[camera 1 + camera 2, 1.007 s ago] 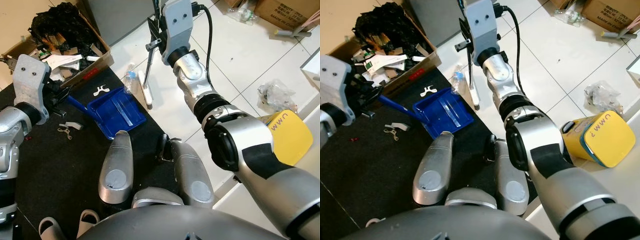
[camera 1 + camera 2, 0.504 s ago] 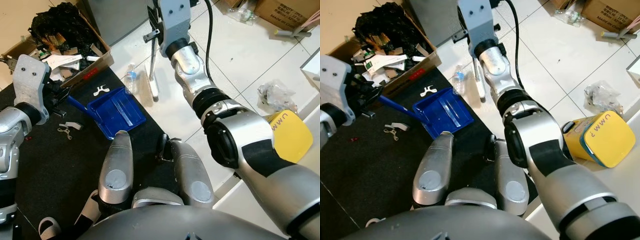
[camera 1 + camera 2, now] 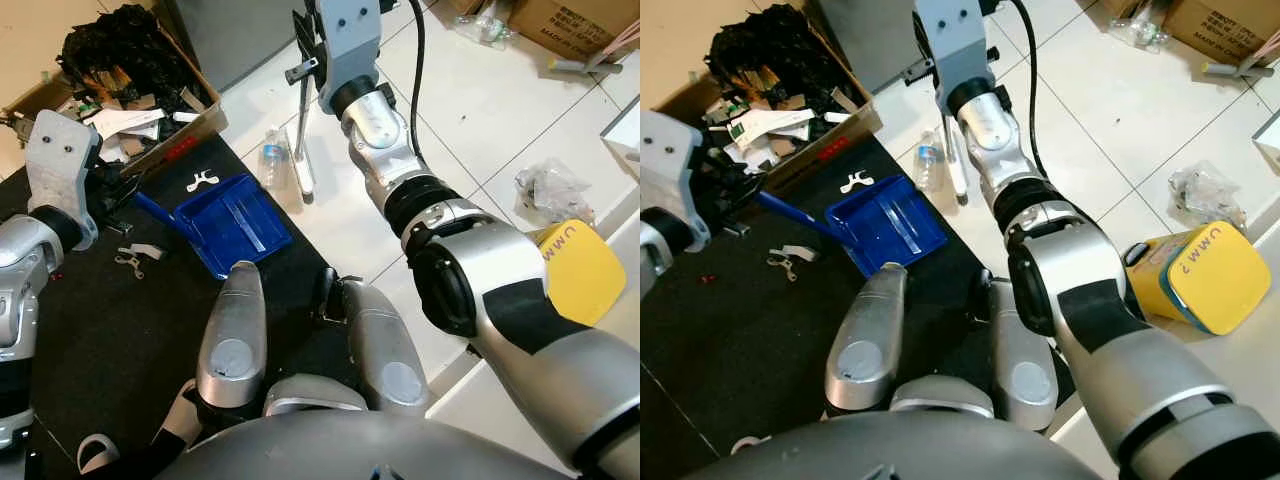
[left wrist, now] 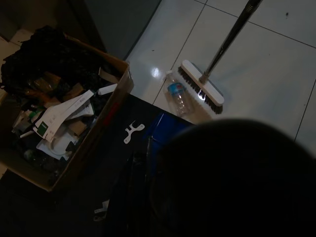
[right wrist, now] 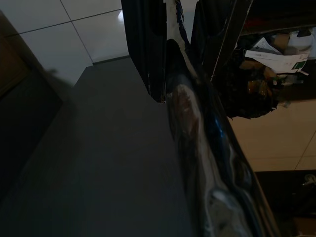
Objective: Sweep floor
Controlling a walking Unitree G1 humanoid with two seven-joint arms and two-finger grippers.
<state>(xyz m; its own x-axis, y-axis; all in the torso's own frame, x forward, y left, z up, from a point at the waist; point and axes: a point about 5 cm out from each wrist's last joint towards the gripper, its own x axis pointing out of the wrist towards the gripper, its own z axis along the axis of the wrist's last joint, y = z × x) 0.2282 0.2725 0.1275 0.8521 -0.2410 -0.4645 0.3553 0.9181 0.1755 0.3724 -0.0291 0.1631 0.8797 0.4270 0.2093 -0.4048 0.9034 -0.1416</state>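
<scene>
A broom with a metal handle (image 3: 300, 105) stands on the white tiles, its brush head (image 3: 299, 170) lying right beside a clear plastic bottle (image 3: 270, 156). My right gripper (image 3: 310, 45) is stretched far forward and is shut on the handle high up; the shiny handle (image 5: 190, 118) runs between its fingers in the right wrist view. A blue dustpan (image 3: 232, 222) rests on the black mat (image 3: 100, 330) by its edge. My left gripper (image 3: 112, 188) is shut on the dustpan's handle (image 3: 153, 207). White scraps (image 3: 200, 182) lie on the mat beside the pan.
A cardboard box of rubbish (image 3: 130, 85) stands at the far left, against a grey cabinet (image 3: 230, 30). A yellow container (image 3: 585, 270), a crumpled plastic bag (image 3: 548, 187) and another carton (image 3: 570, 20) sit to the right. My knees (image 3: 235, 335) are below.
My right arm barely moved and the broom head shifted only a little, ending close against the bottle, which shifted slightly. The dustpan and my left arm have stayed put.
</scene>
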